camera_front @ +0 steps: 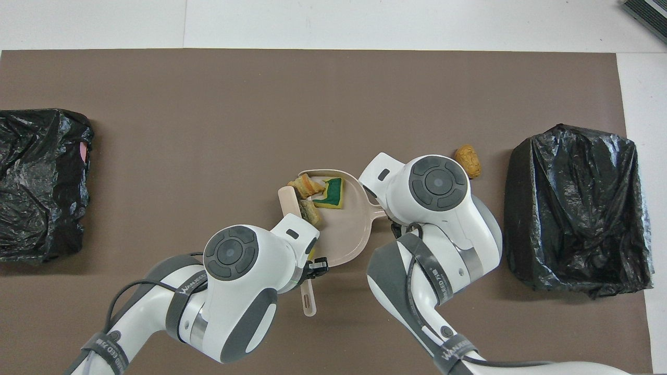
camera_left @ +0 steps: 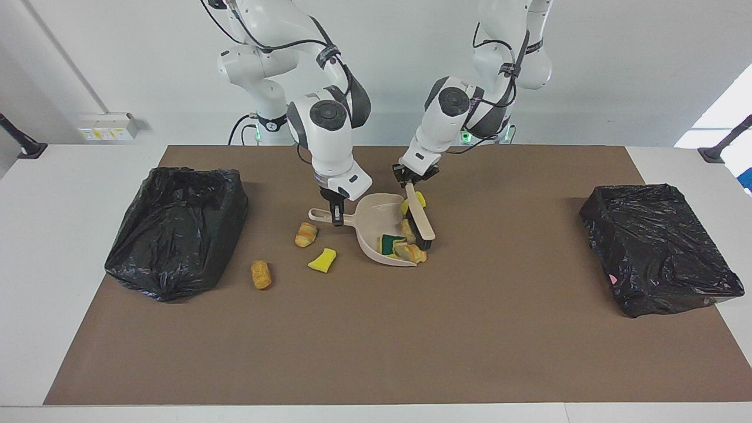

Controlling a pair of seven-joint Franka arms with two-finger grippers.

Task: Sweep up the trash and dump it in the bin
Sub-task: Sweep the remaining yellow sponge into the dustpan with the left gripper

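My right gripper (camera_left: 337,218) is shut on the handle of the beige dustpan (camera_left: 373,214), which lies flat on the mat. My left gripper (camera_left: 411,179) is shut on the handle of the beige brush (camera_left: 422,218), whose head presses trash against the pan's open edge. In the pan lie a yellow-and-green sponge (camera_front: 332,191), a croissant piece (camera_front: 306,185) and another bread piece (camera_front: 310,211). A yellow sponge chunk (camera_left: 411,202) sits by the brush handle. Loose on the mat toward the right arm's end are a croissant (camera_left: 306,234), a yellow sponge (camera_left: 322,259) and a bread piece (camera_left: 261,274).
A bin lined with a black bag (camera_left: 176,229) stands at the right arm's end of the brown mat. A second black-bagged bin (camera_left: 658,247) stands at the left arm's end. Bare white table borders the mat (camera_left: 376,341).
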